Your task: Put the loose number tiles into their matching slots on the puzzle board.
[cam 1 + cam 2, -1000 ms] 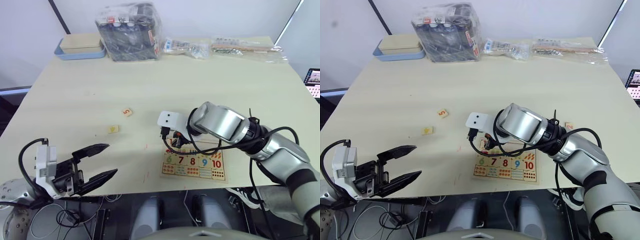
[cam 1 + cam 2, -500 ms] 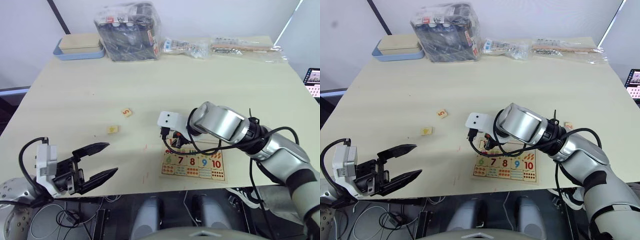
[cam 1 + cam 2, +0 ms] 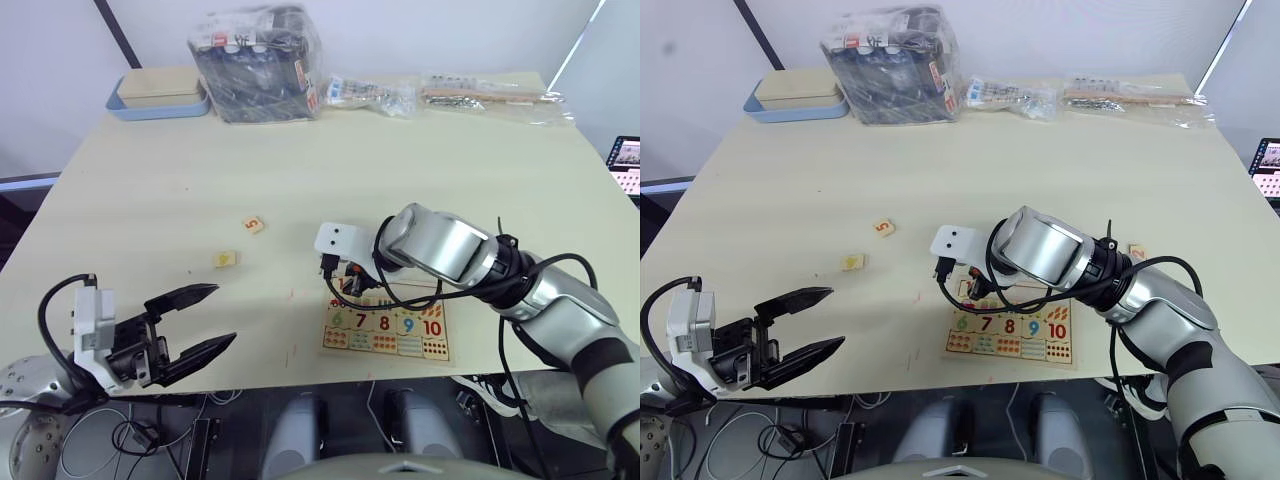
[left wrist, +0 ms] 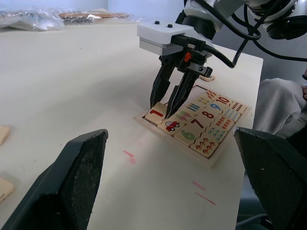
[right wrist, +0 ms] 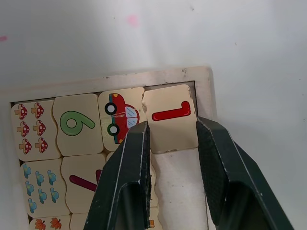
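The 1 tile (image 5: 171, 124) is being seated between the slightly parted right gripper (image 5: 172, 143); the 5 tile (image 3: 254, 225) is still being left loose.

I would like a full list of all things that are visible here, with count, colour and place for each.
Puzzle board: one, pale wood, near table edge.
Tile 1: one, red digit, in the board's corner slot, between the right gripper's fingers.
Loose tiles: three, pale wood; a 5, one beside it, one right of the arm.
Tray with box: one, blue and beige, far left corner.
Plastic bags: three, clear; dark contents, small parts, long one, far edge.
Table: one, beige.
Left gripper: black, open, near left edge.
Right gripper: black, mostly closed, over the board.
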Motion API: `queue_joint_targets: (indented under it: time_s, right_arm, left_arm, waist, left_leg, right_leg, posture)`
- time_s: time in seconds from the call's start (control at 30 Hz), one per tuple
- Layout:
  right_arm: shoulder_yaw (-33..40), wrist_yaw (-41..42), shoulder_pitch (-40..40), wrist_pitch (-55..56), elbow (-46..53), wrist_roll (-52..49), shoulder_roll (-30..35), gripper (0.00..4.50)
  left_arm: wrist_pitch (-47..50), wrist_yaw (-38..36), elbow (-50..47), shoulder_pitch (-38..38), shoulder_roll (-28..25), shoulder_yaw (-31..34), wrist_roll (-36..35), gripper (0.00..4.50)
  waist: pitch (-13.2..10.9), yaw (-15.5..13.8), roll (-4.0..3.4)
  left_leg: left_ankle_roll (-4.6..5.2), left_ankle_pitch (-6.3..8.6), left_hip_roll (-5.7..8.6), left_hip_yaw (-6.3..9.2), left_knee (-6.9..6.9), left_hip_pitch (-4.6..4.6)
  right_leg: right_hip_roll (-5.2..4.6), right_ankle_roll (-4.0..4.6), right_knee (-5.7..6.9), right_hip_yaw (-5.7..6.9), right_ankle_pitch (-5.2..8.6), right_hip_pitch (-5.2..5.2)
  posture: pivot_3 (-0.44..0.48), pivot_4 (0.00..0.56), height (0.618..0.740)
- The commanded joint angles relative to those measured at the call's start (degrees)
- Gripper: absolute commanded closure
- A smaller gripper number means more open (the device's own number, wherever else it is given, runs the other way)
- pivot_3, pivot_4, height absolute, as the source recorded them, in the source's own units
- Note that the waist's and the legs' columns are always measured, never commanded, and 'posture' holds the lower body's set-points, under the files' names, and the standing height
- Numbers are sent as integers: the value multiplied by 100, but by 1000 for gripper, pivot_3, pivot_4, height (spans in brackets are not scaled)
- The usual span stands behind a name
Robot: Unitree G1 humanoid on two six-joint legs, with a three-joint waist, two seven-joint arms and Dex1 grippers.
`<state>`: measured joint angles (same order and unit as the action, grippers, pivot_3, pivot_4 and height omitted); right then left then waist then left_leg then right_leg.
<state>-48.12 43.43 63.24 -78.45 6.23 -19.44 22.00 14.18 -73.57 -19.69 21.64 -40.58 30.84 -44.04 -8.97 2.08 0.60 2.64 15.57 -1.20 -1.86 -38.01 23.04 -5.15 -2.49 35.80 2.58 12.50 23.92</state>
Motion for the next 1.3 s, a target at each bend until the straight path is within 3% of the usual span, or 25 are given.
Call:
queue_joint_targets:
  time_s: [0.03,0.33,0.47,0.5,0.6,0.8,0.93,1.3]
  right_arm:
    - [27,21,9,-2,57,25,-8,3665]
    - [31,24,17,-4,77,22,0,3665]
    - [30,27,19,-4,79,20,0,1807]
    - [31,27,20,-3,75,20,1,1056]
    - [31,27,22,5,71,22,6,57]
    - [137,6,-5,64,134,30,55,57]
    - [680,214,-365,477,626,-178,376,57]
    - [2207,518,-2052,2897,790,-178,773,57]
  left_arm:
    - [-79,-17,-135,36,9,23,-46,0]
    - [-90,-12,-157,57,31,13,-38,0]
    - [-95,-10,-145,44,36,2,-23,0]
    - [-96,-8,-142,40,36,2,-21,0]
    - [-101,-9,-144,47,43,6,-19,0]
    - [-99,-4,-174,81,53,25,-31,0]
    - [-97,18,-206,110,66,44,-44,0]
    - [-87,12,-183,123,38,63,-63,0]
  waist:
    - [0,0,0]
    - [0,0,0]
    - [-1,0,1]
    - [-1,1,1]
    - [-1,1,2]
    - [0,1,2]
    - [0,-19,8]
    - [11,-32,36]
  left_leg:
    - [0,0,0,0,0,0]
    - [0,0,-1,0,0,0]
    - [0,0,-1,0,0,0]
    - [0,0,-1,0,0,0]
    - [0,0,-1,0,0,0]
    - [0,0,-1,0,0,0]
    - [0,0,-1,1,-1,3]
    - [0,0,-4,-2,-5,4]
  right_leg:
    - [0,0,0,0,0,0]
    - [3,0,0,0,0,0]
    - [5,-1,0,0,0,0]
    - [5,-1,0,0,0,0]
    - [7,-1,0,0,0,0]
    - [7,-1,0,0,0,0]
    - [7,-1,0,2,0,-1]
    - [14,-4,-4,-1,1,-4]
  posture:
    - [0,150,740]
    - [0,150,740]
    - [0,150,740]
    - [0,150,740]
    - [0,150,740]
    - [0,150,740]
    - [0,150,740]
    - [0,150,740]
